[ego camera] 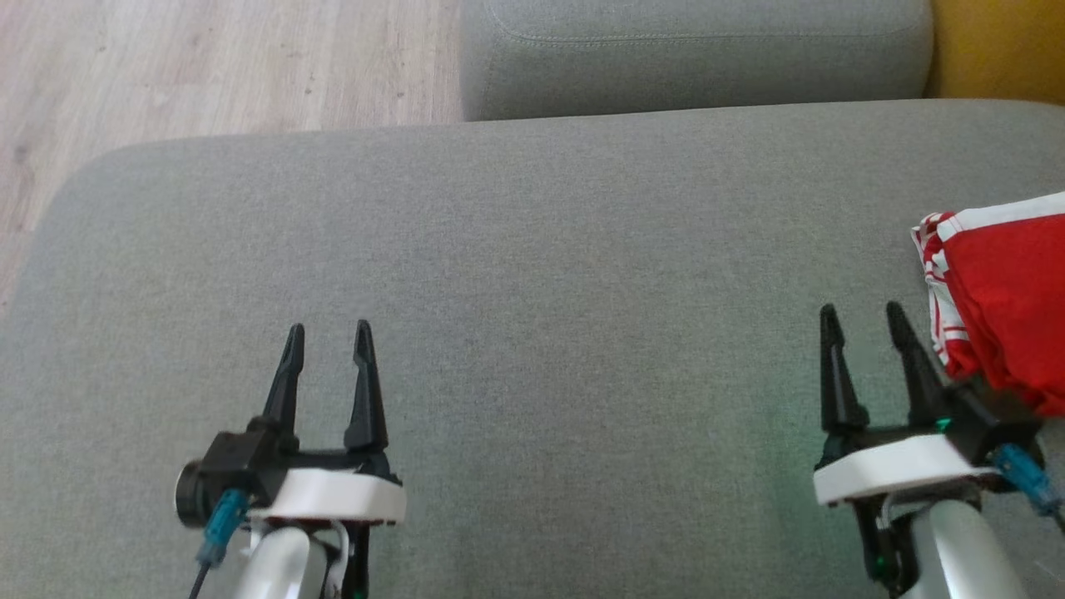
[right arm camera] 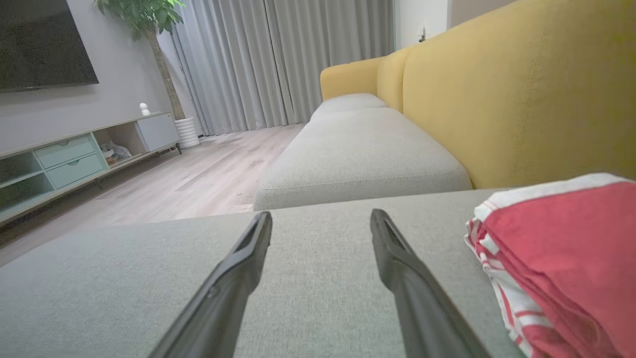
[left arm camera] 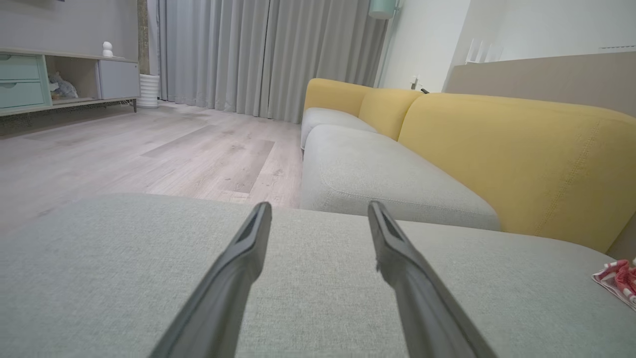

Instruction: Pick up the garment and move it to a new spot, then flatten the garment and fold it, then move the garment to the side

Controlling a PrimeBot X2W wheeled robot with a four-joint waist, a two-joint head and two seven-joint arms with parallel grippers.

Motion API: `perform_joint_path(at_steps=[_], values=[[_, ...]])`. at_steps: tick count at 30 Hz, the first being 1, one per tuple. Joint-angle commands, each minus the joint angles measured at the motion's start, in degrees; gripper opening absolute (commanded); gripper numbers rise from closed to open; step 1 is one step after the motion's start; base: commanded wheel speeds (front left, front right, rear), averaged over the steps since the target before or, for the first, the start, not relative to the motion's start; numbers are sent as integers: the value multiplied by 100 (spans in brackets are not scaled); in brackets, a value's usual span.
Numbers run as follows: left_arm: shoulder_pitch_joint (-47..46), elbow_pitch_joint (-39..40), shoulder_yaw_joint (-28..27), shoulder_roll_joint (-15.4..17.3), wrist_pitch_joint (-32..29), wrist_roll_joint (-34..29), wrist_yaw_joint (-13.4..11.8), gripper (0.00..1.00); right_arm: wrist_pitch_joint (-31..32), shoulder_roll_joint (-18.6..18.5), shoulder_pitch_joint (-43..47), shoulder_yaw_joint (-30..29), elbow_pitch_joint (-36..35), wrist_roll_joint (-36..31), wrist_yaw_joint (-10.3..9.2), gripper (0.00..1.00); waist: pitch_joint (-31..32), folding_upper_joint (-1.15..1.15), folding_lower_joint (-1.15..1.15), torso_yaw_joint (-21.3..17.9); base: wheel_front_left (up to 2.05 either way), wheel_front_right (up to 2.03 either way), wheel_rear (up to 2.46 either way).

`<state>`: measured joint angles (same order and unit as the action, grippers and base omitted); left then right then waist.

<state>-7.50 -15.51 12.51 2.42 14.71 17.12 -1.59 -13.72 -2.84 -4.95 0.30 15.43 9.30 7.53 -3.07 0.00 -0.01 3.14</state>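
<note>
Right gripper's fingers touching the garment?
Apart. The right wrist view shows a strip of grey cushion between the fingers and the garment.

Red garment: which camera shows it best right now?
The right wrist view: the garment lies close at lower right on the grey cushion, its stacked layers and striped edge clear. The head view cuts the garment off at the right edge. The left wrist view catches a small corner of it far right.

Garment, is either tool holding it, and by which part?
Nothing is held. Left tool and right tool are open; the garment lies free on the sofa.
</note>
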Motion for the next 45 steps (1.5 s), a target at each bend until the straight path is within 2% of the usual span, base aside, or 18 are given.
perform_joint_path(at_steps=[1, 9, 20, 30, 34, 35, 38, 45], values=[[-107, 193, -236, 45, 29, -8, -32, 100, -88, -8, -185, 194, -156, 63, -4, 100, 8, 0, 1, -3, 0, 0, 0], [-70, 200, -293, 45, 29, 17, -46, 100, -125, -5, -238, 300, -88, 62, -4, 100, 5, 0, 1, -17, 0, 0, 0], [-107, 73, -328, 45, 29, 361, -11, 100, -127, -4, -234, 294, -168, 59, -4, 100, -15, 0, 1, -48, 0, 0, 0], [-102, 42, -387, 45, 29, 764, 162, 100, -128, -4, -228, 347, -22, 37, -4, 100, -6, 0, 1, -67, 0, 0, 0], [-69, 71, -454, 45, 29, 1056, 123, 100, -128, -4, -249, 407, -22, 36, -4, 100, -19, 0, 1, -96, 0, 0, 0], [95, -135, -244, -1, 0, 1068, 159, 0, -47, 8, -21, 270, 158, 72, 0, 0, -18, 0, 1, -96, 0, 0, 0], [173, -366, -226, -6, -9, 1084, 162, 0, -35, 13, 71, 280, 394, 95, 0, 0, -16, 0, 1, -98, 0, 0, 0], [169, -342, -320, -3, -128, 1447, 204, 0, 68, 0, 64, 242, 360, 575, 0, 0, 1, 0, 1, -110, 0, 0, 0]])
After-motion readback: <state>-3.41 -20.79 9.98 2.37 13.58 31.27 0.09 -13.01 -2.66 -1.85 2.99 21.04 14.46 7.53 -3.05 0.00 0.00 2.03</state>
